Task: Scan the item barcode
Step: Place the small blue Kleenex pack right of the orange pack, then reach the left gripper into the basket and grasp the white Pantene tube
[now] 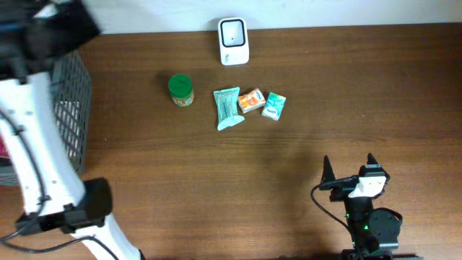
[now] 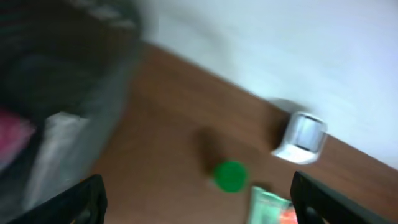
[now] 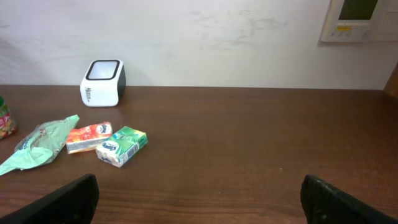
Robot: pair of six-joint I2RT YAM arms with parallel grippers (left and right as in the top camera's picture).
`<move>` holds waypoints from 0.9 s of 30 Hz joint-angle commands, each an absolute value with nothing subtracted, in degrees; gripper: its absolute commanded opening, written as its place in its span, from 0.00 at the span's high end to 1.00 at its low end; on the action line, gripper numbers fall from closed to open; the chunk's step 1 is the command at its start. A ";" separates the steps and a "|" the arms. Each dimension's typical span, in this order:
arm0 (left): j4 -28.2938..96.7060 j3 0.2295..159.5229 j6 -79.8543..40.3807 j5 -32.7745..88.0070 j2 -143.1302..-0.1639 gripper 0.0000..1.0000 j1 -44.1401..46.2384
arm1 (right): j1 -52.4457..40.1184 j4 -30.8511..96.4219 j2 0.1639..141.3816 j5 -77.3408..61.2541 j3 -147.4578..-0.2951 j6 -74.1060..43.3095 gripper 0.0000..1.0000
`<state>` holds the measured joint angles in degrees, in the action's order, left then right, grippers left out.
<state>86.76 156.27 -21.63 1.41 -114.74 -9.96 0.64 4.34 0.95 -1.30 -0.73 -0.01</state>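
The white barcode scanner (image 1: 233,41) stands at the table's far edge. In front of it lie a green-lidded jar (image 1: 180,90), a teal pouch (image 1: 227,108), an orange pack (image 1: 251,100) and a green tissue pack (image 1: 273,105). My left gripper (image 2: 199,208) is open and empty, up over the table's left end, its view blurred by motion; the jar (image 2: 230,175) and scanner (image 2: 300,137) show beyond it. My right gripper (image 3: 202,205) stands open and empty near the front right (image 1: 349,170), well short of the tissue pack (image 3: 122,146).
A grey wire basket (image 1: 68,108) sits at the left edge under my left arm, with pink and white things inside (image 2: 53,149). A wall runs right behind the scanner (image 3: 102,82).
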 commanded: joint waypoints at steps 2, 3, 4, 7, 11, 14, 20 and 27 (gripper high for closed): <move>87.53 156.38 -20.69 1.04 -116.29 0.05 -22.72 | 0.71 4.56 0.69 -0.78 -0.32 -0.23 0.01; 87.61 156.38 -20.69 1.06 -117.03 0.05 -25.58 | 0.71 4.56 0.69 -0.78 -0.32 -0.23 0.02; 87.83 156.38 -20.69 1.06 -117.51 0.05 -27.22 | 0.71 4.56 0.69 -0.78 -0.32 -0.23 0.01; 90.08 156.38 -20.67 1.04 -121.64 0.06 -33.36 | 0.71 4.56 0.69 -0.78 -0.32 -0.23 0.01; 95.00 156.38 -16.64 1.30 -128.55 0.09 -35.97 | 0.71 4.54 0.69 -0.78 -0.32 -0.23 0.01; 96.73 156.38 -11.09 3.09 -134.32 0.12 -36.07 | 0.71 4.56 0.69 -0.78 -0.32 -0.23 0.01; 96.51 148.29 -2.85 9.45 -139.83 0.21 -36.01 | 0.71 4.56 0.69 -0.78 -0.32 -0.23 0.01; 88.05 131.44 2.52 15.25 -139.83 0.25 -34.20 | 0.71 4.56 0.69 -0.78 -0.32 -0.23 0.02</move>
